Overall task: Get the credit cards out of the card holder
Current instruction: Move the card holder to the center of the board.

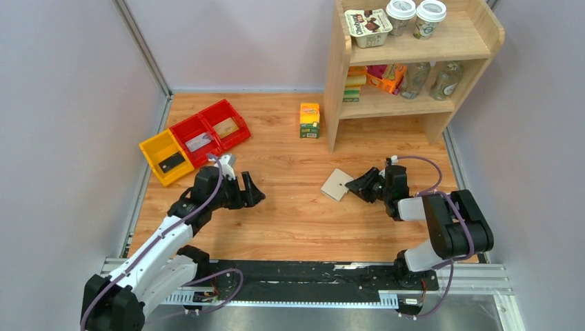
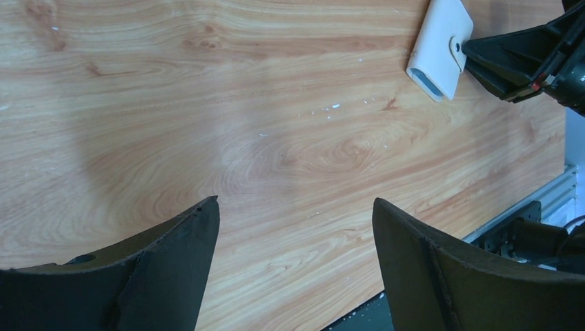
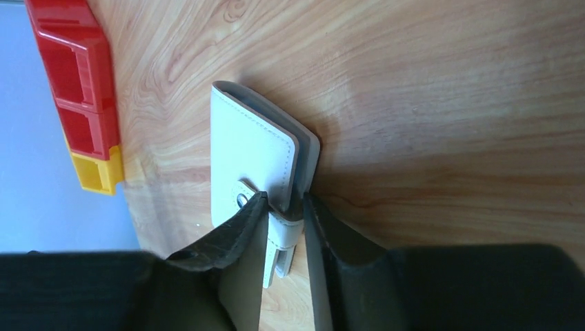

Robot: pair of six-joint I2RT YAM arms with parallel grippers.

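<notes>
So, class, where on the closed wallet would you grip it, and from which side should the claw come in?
Grip the wallet at its strap edge, pinching across the thin stack so both covers stay shut. Come from the right, since that edge faces the right claw, whose fingers sit on either side of it. The left claw is open and far off.

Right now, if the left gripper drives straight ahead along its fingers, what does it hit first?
Probably the bare table: the open left gripper tilts down at the wood. The card holder lies farther on and off that line, though depth is unclear.
</notes>
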